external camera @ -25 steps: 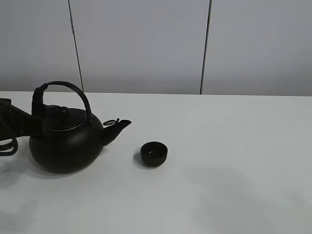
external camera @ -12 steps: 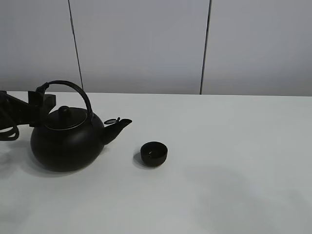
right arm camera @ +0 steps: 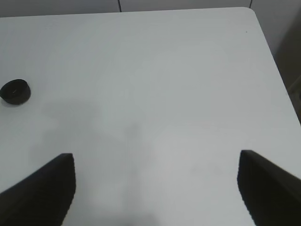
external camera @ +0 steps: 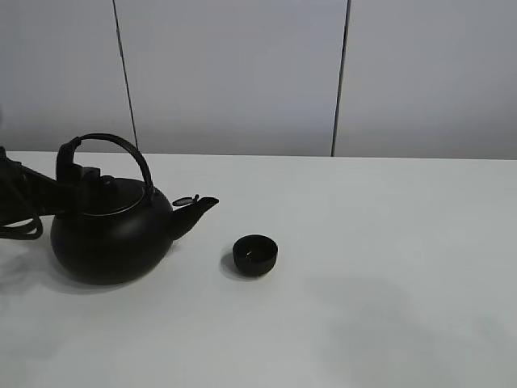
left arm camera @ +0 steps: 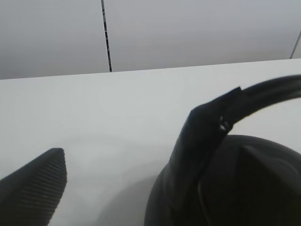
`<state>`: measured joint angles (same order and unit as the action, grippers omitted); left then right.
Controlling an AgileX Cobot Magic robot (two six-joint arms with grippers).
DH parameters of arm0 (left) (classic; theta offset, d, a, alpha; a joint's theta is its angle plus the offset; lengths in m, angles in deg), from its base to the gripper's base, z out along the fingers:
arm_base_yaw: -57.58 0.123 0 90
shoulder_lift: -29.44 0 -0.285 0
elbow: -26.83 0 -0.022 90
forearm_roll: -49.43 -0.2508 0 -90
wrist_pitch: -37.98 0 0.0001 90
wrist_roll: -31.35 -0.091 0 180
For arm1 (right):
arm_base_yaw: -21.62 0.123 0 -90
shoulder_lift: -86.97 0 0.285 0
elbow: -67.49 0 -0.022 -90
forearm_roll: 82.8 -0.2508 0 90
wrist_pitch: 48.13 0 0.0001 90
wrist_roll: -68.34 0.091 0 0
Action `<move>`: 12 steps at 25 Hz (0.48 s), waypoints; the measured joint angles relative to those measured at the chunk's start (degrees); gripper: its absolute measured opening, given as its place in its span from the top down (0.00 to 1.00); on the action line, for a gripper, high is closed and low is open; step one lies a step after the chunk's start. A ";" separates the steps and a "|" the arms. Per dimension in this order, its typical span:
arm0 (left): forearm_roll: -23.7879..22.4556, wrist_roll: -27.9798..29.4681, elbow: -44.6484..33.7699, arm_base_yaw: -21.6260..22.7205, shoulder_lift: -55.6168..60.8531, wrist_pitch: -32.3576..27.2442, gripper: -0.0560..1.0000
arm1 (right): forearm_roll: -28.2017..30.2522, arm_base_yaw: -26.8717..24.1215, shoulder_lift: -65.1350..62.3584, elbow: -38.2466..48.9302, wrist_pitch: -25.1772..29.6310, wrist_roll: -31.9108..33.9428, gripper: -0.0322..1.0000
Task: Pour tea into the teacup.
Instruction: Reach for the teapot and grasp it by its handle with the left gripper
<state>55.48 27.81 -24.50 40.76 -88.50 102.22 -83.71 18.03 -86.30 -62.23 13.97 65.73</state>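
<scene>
A large black kettle stands on the white table at the left, its spout pointing right at the teacup. The teacup is a small black bowl, also seen far off in the right wrist view. My left gripper sits at the left foot of the arched handle, open. One ribbed finger shows beside the handle; the other is hidden. My right gripper hangs open over bare table, well to the right of the cup.
A grey panelled wall runs behind the table's far edge. The table's right edge and corner show in the right wrist view. A black cable loops by the left arm.
My left gripper pulled back slightly to the left, then came in again at the handle's left foot. The kettle shifted a little. The teacup has not moved.
</scene>
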 joint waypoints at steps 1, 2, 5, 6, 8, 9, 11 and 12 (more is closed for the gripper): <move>-0.18 0.05 0.17 0.00 0.00 0.00 0.29 | 0.00 0.00 0.00 0.00 0.00 0.00 0.35; -0.18 0.05 0.49 0.00 0.00 0.05 0.29 | 0.00 0.00 0.00 0.00 0.00 0.00 0.35; -0.18 0.17 1.40 0.00 -0.37 0.05 0.29 | 0.00 0.00 0.00 0.00 0.00 0.00 0.35; -0.18 0.17 1.70 0.00 -0.63 0.05 0.29 | 0.00 0.00 0.00 0.00 0.00 0.00 0.35; -0.13 0.17 2.29 0.00 -1.50 -0.01 0.29 | 0.00 0.00 0.00 0.00 0.00 0.00 0.35; -0.07 0.23 2.45 0.06 -1.81 -0.01 0.29 | 0.00 0.00 0.00 0.00 0.00 0.00 0.35; -0.02 0.23 2.46 0.11 -2.10 0.05 0.29 | 0.00 0.00 0.00 0.00 0.00 0.00 0.35; -0.02 0.23 2.46 0.11 -2.10 0.21 0.29 | 0.00 0.00 0.00 0.00 0.00 0.00 0.35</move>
<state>55.45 28.04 -22.04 40.87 -90.60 102.43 -83.71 18.03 -86.30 -62.23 13.97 65.73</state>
